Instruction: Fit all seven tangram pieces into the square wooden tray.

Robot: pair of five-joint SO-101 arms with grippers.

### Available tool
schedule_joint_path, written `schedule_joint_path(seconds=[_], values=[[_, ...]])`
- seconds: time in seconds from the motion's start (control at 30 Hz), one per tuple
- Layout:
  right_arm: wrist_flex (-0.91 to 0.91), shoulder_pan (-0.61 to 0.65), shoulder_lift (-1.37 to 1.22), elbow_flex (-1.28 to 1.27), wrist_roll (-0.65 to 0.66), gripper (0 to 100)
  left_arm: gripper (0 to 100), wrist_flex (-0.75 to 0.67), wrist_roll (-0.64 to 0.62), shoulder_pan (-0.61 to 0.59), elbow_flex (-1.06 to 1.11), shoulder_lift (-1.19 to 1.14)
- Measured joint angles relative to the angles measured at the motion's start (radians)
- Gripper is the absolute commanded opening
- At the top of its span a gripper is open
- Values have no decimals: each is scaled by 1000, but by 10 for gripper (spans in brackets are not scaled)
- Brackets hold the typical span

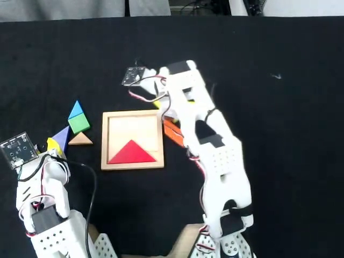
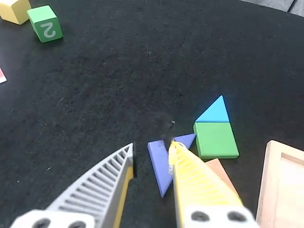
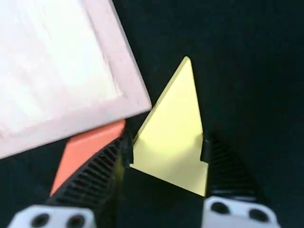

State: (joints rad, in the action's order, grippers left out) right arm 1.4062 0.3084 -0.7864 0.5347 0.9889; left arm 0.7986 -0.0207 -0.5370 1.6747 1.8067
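Right gripper [image 3: 166,145], at the corner of the wooden tray [image 1: 105,140] that holds the red triangle [image 1: 131,153], is closed on the yellow triangle [image 3: 175,118], while the left gripper [image 2: 151,147] stands partly open, empty, over the small purple triangle [image 2: 159,166].

A triangle [image 1: 131,152] lies in the tray's [image 1: 105,141] near half.

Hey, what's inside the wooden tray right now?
One red triangle lies inside the wooden tray, against its near edge; the remaining floor is bare wood. The right arm overlaps the tray's far right corner.
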Motion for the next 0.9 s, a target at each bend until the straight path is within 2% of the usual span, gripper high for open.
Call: schedule_joint_path(seconds=[0.43, 0.7, 0.83, 0.9], values=[[12, -233, 0, 0, 3, 227, 130, 0, 0, 0, 0, 0], [176, -253, 2, 58, 5, 226, 130, 0, 0, 0, 0, 0], [311, -262, 58, 95, 80, 226, 130, 0, 0, 0, 0, 0], [319, -262, 97, 84, 103, 226, 130, 0, 0, 0, 0, 0]])
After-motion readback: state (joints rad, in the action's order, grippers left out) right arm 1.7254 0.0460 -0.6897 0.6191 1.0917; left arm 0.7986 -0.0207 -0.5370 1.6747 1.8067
